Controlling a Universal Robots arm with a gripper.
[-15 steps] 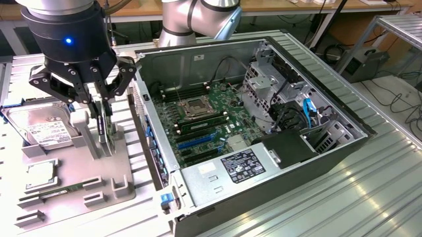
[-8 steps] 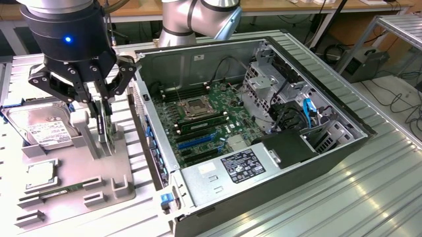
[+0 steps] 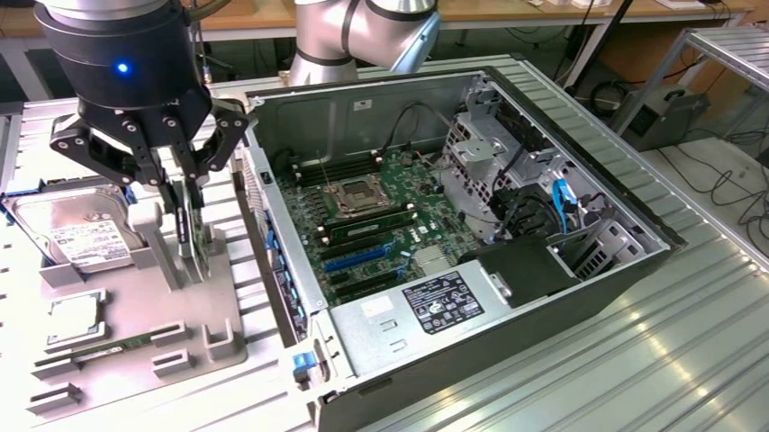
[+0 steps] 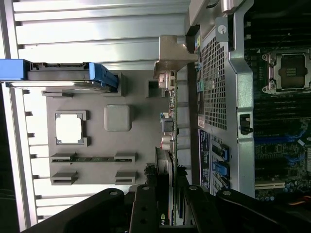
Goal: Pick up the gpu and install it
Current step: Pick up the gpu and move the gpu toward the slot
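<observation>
The gpu (image 3: 190, 238) is a thin dark card standing on edge at its slot in the grey fixture plate (image 3: 132, 297), on the exterior view's left. My gripper (image 3: 180, 211) reaches down from above with its fingers shut on the card's upper edge. In the wrist view the gpu (image 4: 168, 124) is seen edge-on, with its silver end bracket (image 4: 172, 53) at the far end and my gripper (image 4: 165, 213) clamped around the near end. The open computer case (image 3: 601, 270) lies beside the fixture, with the motherboard's blue expansion slots (image 3: 360, 256) exposed.
On the fixture plate lie a silver hard drive (image 3: 72, 229) in a blue-ended cradle (image 4: 104, 77), a processor chip (image 3: 75, 319) and a green memory stick (image 3: 114, 346). The case wall (image 3: 270, 234) rises right next to the gpu. A drive cage (image 3: 493, 153) and cables fill the case's far side.
</observation>
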